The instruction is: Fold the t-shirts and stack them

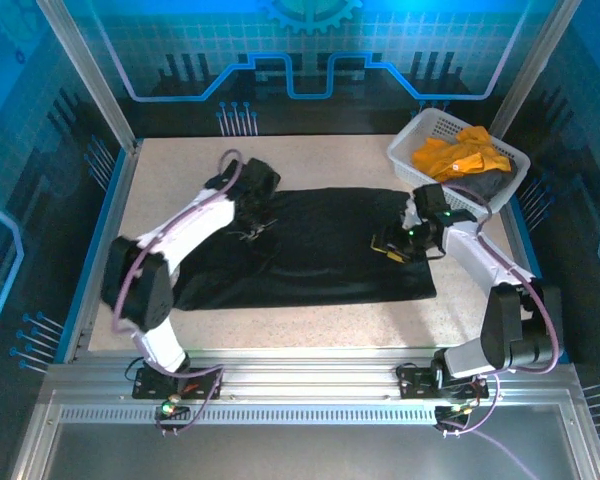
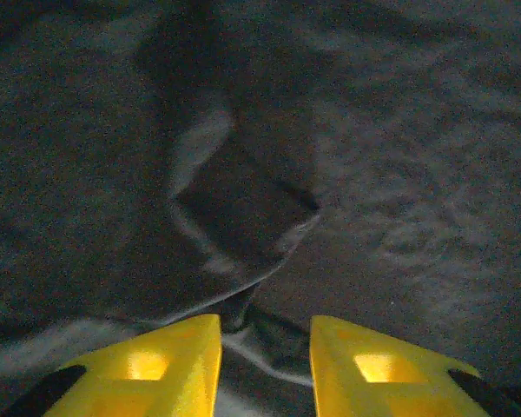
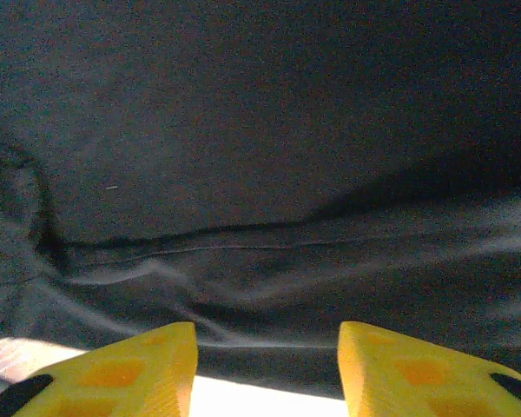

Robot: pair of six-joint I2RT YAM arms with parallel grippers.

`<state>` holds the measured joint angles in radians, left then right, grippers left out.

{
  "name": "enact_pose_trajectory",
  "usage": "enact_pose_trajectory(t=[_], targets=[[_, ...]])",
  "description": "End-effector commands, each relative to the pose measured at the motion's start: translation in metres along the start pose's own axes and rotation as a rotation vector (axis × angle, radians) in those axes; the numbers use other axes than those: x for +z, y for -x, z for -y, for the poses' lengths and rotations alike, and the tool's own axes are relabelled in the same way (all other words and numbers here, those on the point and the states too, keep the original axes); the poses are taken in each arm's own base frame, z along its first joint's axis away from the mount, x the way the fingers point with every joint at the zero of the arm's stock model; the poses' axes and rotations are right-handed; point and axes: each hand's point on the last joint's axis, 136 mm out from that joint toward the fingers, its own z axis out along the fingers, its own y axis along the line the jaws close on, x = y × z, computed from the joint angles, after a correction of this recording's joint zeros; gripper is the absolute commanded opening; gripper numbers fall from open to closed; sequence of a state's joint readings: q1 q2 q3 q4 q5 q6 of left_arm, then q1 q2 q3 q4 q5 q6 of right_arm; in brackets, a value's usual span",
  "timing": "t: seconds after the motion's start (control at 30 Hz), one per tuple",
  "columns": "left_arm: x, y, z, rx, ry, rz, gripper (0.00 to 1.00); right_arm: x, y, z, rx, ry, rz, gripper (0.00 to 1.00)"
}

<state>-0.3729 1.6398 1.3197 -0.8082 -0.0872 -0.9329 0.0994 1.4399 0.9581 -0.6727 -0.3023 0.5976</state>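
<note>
Top camera looks steeply down from the near side across the whole table (image 1: 310, 150). Wrist cameras peer past yellow fingers (image 2: 178, 365), tight on the black t-shirt (image 1: 320, 250) all three share.

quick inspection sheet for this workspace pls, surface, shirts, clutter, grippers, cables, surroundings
surface: speckled beige table, flat
job's things: black t-shirt spread out at centre, creased; orange-yellow t-shirt and dark grey t-shirt bunched in the white basket at the far right corner
clutter: nothing seen
grippers: left gripper open over a raised crease of the black t-shirt; right gripper open, above its right part
cables: purple cables, loose loops on both sides
surroundings: blue-lit walls; aluminium frame at the near edge
</note>
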Motion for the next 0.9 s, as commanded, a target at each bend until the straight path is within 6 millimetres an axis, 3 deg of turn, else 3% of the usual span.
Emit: enact_pose_trajectory(t=[0.0,0.13,0.27,0.4,0.57,0.87], targets=[[0.022,-0.015,-0.054,-0.202,0.056,-0.102,0.26,0.005,-0.008,0.023,0.054,-0.096,-0.025,0.40],[0.043,-0.020,-0.095,-0.340,0.078,-0.156,0.21,0.020,-0.017,0.048,0.124,-0.205,-0.079,0.34],[0.062,-0.021,-0.120,-0.396,0.156,-0.172,0.20,0.032,-0.024,0.068,0.167,-0.318,-0.114,0.34],[0.078,-0.040,-0.150,-0.521,0.245,-0.222,0.20,0.040,-0.035,0.080,0.195,-0.402,-0.168,0.36],[0.074,-0.059,-0.178,-0.613,0.277,-0.227,0.21,0.039,-0.058,0.087,0.226,-0.454,-0.209,0.39],[0.057,-0.065,-0.216,-0.686,0.295,-0.237,0.21,0.041,-0.105,0.080,0.276,-0.447,-0.298,0.40]])
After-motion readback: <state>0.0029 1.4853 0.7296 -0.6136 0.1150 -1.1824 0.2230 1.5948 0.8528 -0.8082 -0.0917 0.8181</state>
